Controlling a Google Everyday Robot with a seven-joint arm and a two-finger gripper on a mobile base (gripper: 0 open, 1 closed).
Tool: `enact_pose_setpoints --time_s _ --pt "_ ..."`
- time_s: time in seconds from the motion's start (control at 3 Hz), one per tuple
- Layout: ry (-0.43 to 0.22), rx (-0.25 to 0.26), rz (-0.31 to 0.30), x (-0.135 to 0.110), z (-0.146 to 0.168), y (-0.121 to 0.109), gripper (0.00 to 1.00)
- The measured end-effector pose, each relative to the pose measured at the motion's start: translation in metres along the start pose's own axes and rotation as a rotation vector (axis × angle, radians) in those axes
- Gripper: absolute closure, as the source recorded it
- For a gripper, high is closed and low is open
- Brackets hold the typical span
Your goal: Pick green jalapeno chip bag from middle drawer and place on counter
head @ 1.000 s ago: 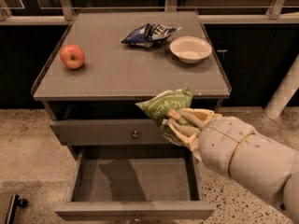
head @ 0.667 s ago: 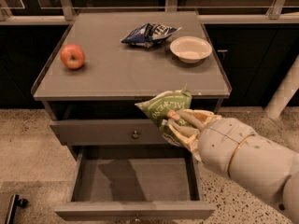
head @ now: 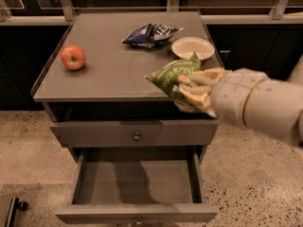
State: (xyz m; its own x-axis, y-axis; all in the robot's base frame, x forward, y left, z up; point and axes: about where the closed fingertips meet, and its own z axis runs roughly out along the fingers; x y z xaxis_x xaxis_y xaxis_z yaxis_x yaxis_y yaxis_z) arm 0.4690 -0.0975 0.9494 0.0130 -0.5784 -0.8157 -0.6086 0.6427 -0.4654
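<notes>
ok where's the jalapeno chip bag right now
In the camera view the green jalapeno chip bag is held in the gripper at the front right edge of the counter, just in front of the white bowl.

Inventory: one claw (head: 185, 88), right centre of frame. Two chip bags: one green chip bag (head: 168, 75), one blue chip bag (head: 150, 34). One apple (head: 73, 57). One bowl (head: 192, 48). Two drawers: one open drawer (head: 137, 186), one shut drawer (head: 94, 134). One counter (head: 113, 77).

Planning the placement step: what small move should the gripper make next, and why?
Probably carry the green jalapeno chip bag further in over the counter: the gripper holds it at the front edge, so releasing here could miss.
</notes>
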Motion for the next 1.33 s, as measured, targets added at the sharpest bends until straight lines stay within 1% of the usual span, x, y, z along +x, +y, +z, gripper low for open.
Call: enact_pose_setpoints --time_s 0.33,0.67,1.0,1.33 --pt "0.03 0.006 -0.024 -0.001 0.009 -0.049 1.0" --pt "0.032 -0.05 -0.026 0.002 0.042 -0.073 1.0" --pt "-0.014 -0.174 -0.014 -0.006 0.102 -0.062 1.0" --pt "-0.034 -0.304 -0.04 -0.018 0.157 -0.035 1.0"
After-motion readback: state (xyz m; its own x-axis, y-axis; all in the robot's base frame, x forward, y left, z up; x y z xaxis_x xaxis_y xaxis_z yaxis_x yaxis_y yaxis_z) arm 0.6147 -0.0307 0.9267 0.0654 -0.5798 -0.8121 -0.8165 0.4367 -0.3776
